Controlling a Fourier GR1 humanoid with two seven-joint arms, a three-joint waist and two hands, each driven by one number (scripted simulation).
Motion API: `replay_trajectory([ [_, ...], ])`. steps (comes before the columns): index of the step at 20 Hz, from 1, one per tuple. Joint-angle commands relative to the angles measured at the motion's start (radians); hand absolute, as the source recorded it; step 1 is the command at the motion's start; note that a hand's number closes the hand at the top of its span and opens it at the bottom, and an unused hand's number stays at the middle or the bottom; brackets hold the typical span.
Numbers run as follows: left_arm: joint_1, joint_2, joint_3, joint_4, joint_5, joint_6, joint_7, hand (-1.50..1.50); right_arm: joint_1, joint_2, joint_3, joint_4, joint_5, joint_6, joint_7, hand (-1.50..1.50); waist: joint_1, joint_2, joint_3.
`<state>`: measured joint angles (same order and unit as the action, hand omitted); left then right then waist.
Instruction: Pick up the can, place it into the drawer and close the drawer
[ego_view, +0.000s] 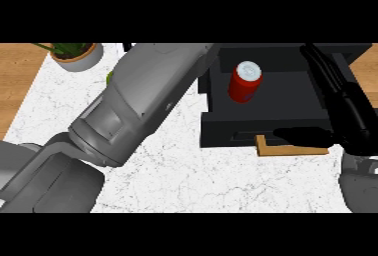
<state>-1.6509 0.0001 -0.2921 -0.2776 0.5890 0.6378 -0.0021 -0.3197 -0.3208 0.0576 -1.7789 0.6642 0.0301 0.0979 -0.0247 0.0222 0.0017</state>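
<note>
Can (246, 81) stands upright in the open drawer (221, 129) on the table (184, 172) in the head view; a sharp shove shut could topple it, or catch fingers lying along the drawer's right wall. Right robot hand (353, 127) is spread straight and holds nothing, its thumb by the drawer front. The left robot hand's state I cannot tell.

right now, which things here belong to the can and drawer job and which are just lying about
For the job:
- can, already in the drawer
- drawer, open
- right hand, open, along the drawer's right side

Lying about:
- potted plant, far left corner
- wooden piece, at the drawer's front
- green thing, mostly hidden
</note>
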Motion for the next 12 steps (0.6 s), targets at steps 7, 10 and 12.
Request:
replay_trajectory([
  [7, 0.016, 0.044, 0.034, -0.034, -0.007, -0.057, 0.028, -1.5, -0.176, 0.057, 0.074, 0.443, 0.246, -0.187, -0.106, -1.5, 0.038, -0.014, -0.001],
  [10, 0.014, 0.062, 0.034, -0.024, -0.025, -0.03, 0.031, -1.5, -0.238, 0.12, 0.095, 0.572, 0.309, -0.279, -0.112, -1.5, 0.039, -0.013, -0.001],
  [12, 0.046, 0.083, 0.024, -0.049, -0.038, -0.061, 0.032, -1.5, -0.263, 0.143, 0.094, 0.664, 0.339, -0.332, -0.127, -1.5, 0.049, -0.015, -0.001],
])
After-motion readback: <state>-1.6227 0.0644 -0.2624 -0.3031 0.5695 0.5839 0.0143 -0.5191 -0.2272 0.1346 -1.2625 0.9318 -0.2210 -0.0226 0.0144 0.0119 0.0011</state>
